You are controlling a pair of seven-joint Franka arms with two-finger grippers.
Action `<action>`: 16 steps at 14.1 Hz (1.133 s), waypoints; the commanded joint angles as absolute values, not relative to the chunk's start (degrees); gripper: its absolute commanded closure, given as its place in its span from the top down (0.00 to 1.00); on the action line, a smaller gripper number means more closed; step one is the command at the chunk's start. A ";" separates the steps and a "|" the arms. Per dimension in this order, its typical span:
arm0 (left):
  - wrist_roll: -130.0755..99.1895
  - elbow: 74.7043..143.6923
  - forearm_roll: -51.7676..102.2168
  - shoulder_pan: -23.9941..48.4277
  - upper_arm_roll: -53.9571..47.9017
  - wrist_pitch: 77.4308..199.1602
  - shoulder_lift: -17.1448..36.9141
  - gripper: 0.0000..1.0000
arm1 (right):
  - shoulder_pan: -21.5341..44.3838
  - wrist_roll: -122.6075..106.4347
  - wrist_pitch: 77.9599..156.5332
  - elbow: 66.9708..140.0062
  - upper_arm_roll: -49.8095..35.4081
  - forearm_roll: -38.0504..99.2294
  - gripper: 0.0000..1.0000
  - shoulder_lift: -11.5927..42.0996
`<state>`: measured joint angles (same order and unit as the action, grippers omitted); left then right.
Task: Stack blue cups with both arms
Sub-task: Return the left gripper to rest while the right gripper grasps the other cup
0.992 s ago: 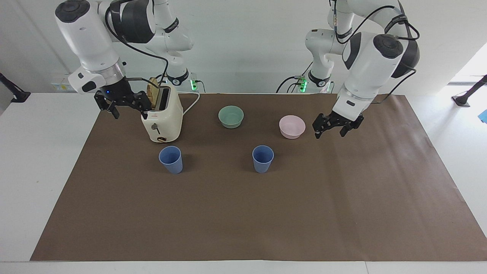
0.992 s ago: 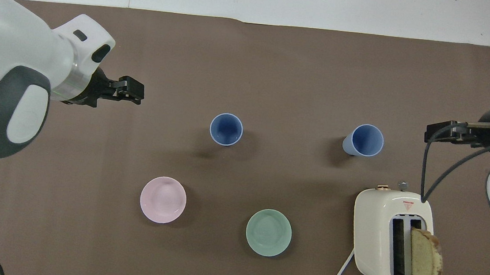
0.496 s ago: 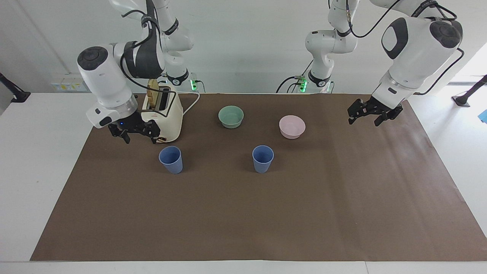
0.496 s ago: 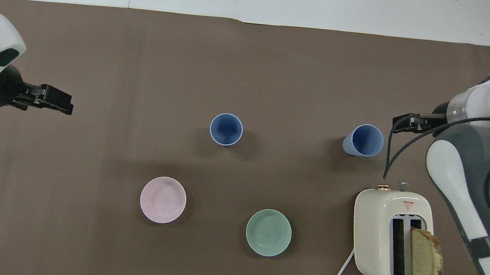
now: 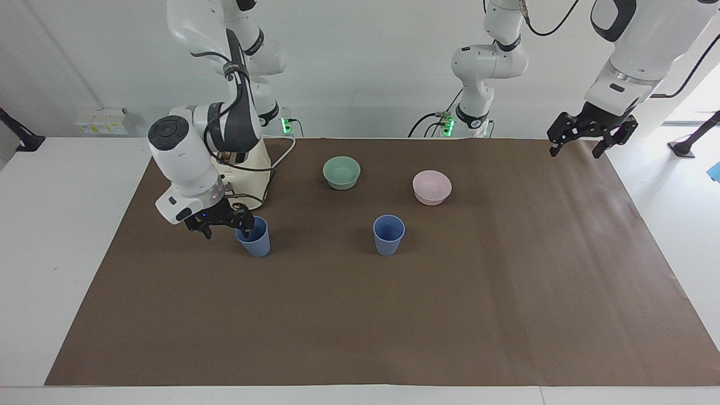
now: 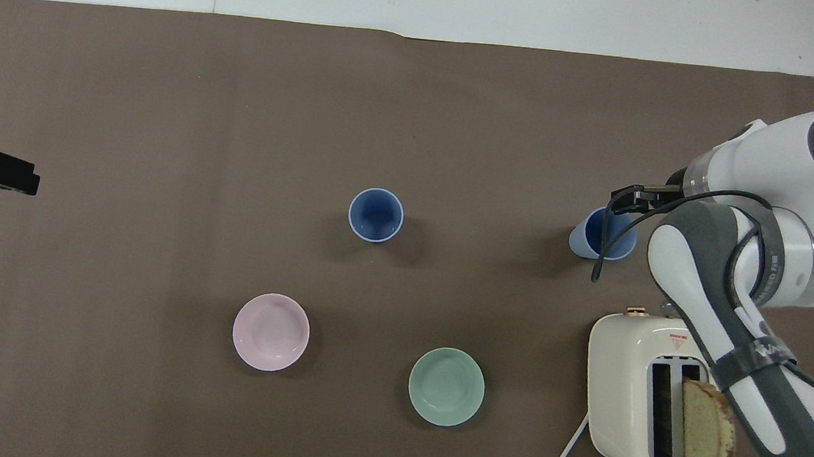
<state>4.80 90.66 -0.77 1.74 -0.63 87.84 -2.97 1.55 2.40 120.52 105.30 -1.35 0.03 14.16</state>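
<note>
We count two blue cups (image 5: pixel 253 241) (image 5: pixel 388 234), two bowls (image 5: pixel 341 172) (image 5: pixel 431 187), one toaster (image 6: pixel 646 397) holding one bread slice (image 6: pixel 706 436), and two arms (image 5: pixel 194 163) (image 5: pixel 630 50).

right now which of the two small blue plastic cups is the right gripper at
The small blue plastic cup beside the cream toaster: the open right gripper is above its rim. The other blue cup stands alone.

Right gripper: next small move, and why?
Probably ease the right gripper, open, the last bit onto the cup by the toaster so its fingers straddle the wall, then close. It is still above the rim, nothing gripped. The other cup stands free; the left gripper waits high at its table end.
</note>
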 commanded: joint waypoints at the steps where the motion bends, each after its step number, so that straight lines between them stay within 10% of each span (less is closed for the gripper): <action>1: 5.54 87.45 -1.41 1.41 -1.14 84.11 -2.11 1.00 | 1.67 2.90 121.73 107.31 -1.49 1.32 1.00 14.24; 9: 4.22 90.18 -0.10 2.02 -1.49 86.31 -3.60 1.00 | 1.67 2.02 121.55 108.90 -1.49 1.32 1.00 13.80; 11: 1.33 89.74 2.19 1.50 -1.32 86.48 -3.69 1.00 | 1.67 -1.39 121.73 108.98 -1.49 1.32 0.24 14.06; 12: 1.58 89.30 2.20 1.41 -1.23 86.48 -3.87 1.00 | 1.67 -1.41 121.73 108.90 -1.49 1.23 0.02 14.06; 16: 1.58 88.94 2.37 1.41 -1.05 86.57 -3.78 1.00 | 1.76 -1.32 121.73 108.46 -1.49 1.23 0.00 14.33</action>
<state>2.28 88.77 1.45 1.78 -1.00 85.92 -3.19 1.91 0.23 120.54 107.66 -1.37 0.03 14.82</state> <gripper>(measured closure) 0.000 0.696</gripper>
